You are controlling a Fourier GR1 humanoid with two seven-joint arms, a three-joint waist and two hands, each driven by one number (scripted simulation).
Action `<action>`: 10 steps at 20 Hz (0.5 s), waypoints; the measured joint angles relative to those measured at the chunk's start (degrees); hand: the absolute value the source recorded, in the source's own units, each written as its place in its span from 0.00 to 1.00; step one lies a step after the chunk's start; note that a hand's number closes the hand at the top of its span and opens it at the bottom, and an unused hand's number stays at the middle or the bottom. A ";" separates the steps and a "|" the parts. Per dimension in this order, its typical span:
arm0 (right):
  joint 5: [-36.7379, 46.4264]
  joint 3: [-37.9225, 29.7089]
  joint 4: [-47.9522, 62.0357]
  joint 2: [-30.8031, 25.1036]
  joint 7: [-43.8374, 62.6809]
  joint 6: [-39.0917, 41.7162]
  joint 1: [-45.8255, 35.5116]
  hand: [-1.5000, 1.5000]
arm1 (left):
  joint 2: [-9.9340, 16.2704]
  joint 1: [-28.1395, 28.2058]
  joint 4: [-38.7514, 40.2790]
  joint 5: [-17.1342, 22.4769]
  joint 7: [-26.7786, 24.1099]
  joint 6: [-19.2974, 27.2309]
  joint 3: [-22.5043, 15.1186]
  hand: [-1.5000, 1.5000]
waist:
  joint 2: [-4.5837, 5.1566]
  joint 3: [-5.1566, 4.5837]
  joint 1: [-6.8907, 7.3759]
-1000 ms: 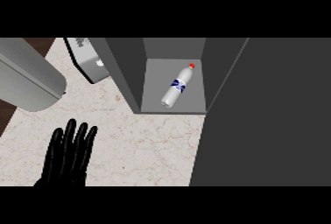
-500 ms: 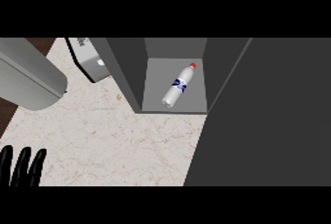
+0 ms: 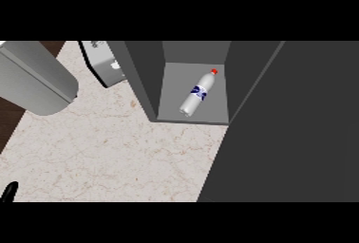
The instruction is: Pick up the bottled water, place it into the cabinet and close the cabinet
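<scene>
from my remote seat i see the bottled water (image 3: 197, 94) lying on its side on the floor of the cabinet (image 3: 151, 76), red cap pointing toward one o'clock, base toward seven o'clock, blue label around its middle; it touches neither side wall and sits nearer the right one; the cabinet door (image 3: 294, 137) is a broad dark grey panel that fills the view from about two o'clock round to five o'clock, and the opening is not covered by it, so i can look straight in at the bottle; the marbled table (image 3: 112, 156) spreads from the centre toward seven and eight o'clock; a large grey cylinder (image 3: 35, 78) lies at ten o'clock, overhanging the table's left edge, and a grey and white appliance (image 3: 105, 66) sits at eleven o'clock just beside the cabinet's left wall; of the left hand (image 3: 8, 191) only a black sliver shows at eight o'clock by the lower left corner, well apart from the bottle, and i cannot tell whether it is released or clenched; the right hand does not show anywhere in the head view
</scene>
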 measured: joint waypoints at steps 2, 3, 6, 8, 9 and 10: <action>-0.86 -0.40 0.38 1.38 1.75 -0.19 -1.16 1.00 | 0.44 1.41 0.23 0.90 -0.77 -1.71 1.37 0.00 | -0.01 -0.02 0.30; -1.67 -0.70 0.75 2.17 2.82 -0.18 -2.12 1.00 | 0.75 1.59 0.40 1.67 -0.81 -2.37 2.31 0.00 | 0.06 -0.03 0.32; -2.76 0.96 2.75 6.37 6.56 -1.46 -6.28 1.00 | 1.72 3.07 0.53 3.48 -1.21 -4.93 4.42 0.00 | 0.16 -0.03 0.74; -4.07 3.96 4.83 9.51 8.32 -4.36 -10.49 1.00 | 2.16 4.32 0.52 4.77 -1.75 -6.78 5.89 0.00 | 0.11 -0.07 1.04; -4.42 5.59 5.84 10.54 9.27 -6.22 -12.57 1.00 | 2.55 4.74 1.06 6.08 -2.10 -8.04 7.25 0.00 | 0.08 -0.09 0.95; -5.02 6.55 6.74 11.28 10.81 -8.13 -15.18 1.00 | 2.61 5.65 0.99 6.91 -2.52 -9.05 8.12 0.00 | 0.09 -0.07 0.91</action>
